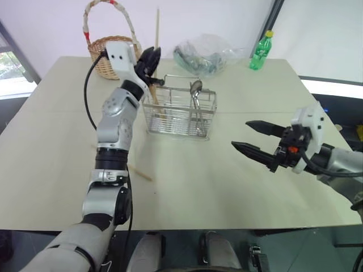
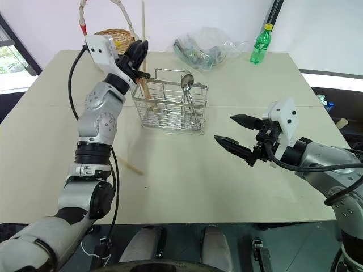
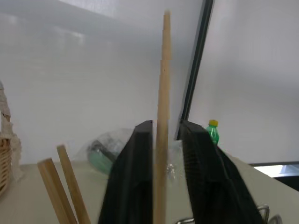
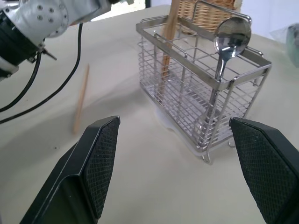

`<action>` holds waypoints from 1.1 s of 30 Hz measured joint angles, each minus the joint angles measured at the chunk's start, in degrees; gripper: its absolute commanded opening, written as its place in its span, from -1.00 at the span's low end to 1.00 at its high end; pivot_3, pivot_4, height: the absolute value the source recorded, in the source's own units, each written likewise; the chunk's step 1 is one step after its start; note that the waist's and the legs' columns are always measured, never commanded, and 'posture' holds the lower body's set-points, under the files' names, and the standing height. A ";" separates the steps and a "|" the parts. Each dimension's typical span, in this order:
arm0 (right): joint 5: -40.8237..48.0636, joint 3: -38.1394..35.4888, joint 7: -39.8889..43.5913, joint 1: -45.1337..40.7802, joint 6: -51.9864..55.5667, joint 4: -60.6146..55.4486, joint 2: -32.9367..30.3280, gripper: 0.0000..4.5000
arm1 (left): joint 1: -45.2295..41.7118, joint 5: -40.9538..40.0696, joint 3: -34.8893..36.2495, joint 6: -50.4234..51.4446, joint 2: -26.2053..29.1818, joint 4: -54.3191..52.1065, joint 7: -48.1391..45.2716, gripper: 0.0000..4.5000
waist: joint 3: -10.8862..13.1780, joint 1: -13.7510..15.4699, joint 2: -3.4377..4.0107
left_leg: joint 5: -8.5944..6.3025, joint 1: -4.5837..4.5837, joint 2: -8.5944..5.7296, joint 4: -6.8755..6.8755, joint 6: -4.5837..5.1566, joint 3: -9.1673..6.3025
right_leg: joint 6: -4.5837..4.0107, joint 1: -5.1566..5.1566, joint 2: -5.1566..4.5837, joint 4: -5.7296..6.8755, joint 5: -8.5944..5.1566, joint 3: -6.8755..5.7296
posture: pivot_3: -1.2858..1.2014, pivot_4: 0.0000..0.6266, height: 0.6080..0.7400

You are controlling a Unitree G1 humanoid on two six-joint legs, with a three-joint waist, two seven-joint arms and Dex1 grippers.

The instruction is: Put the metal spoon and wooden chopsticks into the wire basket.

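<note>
A wicker basket [image 1: 108,54] sits at the back left of the table [image 1: 187,181]. The left gripper [image 1: 151,59] is a little open, with 1 of the wooden chopsticks [image 1: 157,39] standing between its fingers, its low end in the wire basket [image 1: 180,113]. Another stick [image 1: 139,171] lies on the table. The metal spoon [image 1: 195,90] stands in the wire basket. A plastic bag [image 1: 205,54] and a green bottle [image 1: 261,51] sit behind. The right gripper [image 1: 254,139] is wide open and holds nothing

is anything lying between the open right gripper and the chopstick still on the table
Nothing visible: bare table lies between the right gripper and the loose chopstick, which sits beside the left arm; the wire basket stands farther back.
</note>
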 measured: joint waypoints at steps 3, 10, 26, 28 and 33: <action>0.06 -0.13 -0.05 -0.10 0.00 0.02 -0.05 0.72 | 0.53 -0.06 0.12 0.08 -0.43 -0.44 0.32 0.88 | 0.00 0.00 0.00 | 0.00 0.00 0.00 0.00 0.00 0.00 | 0.00 0.00 0.00 0.00 0.00 0.00 | 0.03 -0.52 -0.13; -0.07 0.27 0.25 -1.85 -0.02 1.49 -0.05 0.72 | 1.95 -1.38 0.43 4.88 -0.31 -7.00 3.00 0.97 | 0.00 -0.01 0.00 | 0.00 0.00 0.00 0.00 0.01 0.00 | 0.00 0.01 0.00 0.01 0.00 0.00 | 0.03 -0.52 -0.13; -4.50 6.53 8.24 -4.60 -2.95 4.78 -1.04 0.72 | -7.85 -2.14 22.00 70.45 7.27 -25.96 35.31 0.97 | 0.01 -0.23 -0.01 | 0.00 0.10 -0.09 -0.05 0.01 -0.06 | 0.06 0.03 0.15 0.07 -0.03 -0.02 | 0.03 -0.52 -0.13; -5.18 6.86 11.53 -3.55 -3.93 4.76 -2.22 0.72 | -8.96 2.24 29.83 79.82 3.05 -27.37 41.10 0.97 | 0.02 -0.11 -0.06 | 0.00 0.09 -0.10 -0.05 0.00 -0.07 | 0.08 0.06 0.15 0.06 -0.05 -0.05 | 0.03 -0.52 -0.13; -5.54 6.93 18.74 -1.56 -4.75 4.49 -4.82 0.72 | -7.52 9.46 39.12 84.68 -7.16 -32.53 51.19 0.97 | 0.14 0.02 -0.39 | 0.06 0.06 -0.09 -0.03 -0.19 -0.08 | 0.07 0.05 0.12 0.06 -0.03 -0.05 | 0.03 -0.52 -0.13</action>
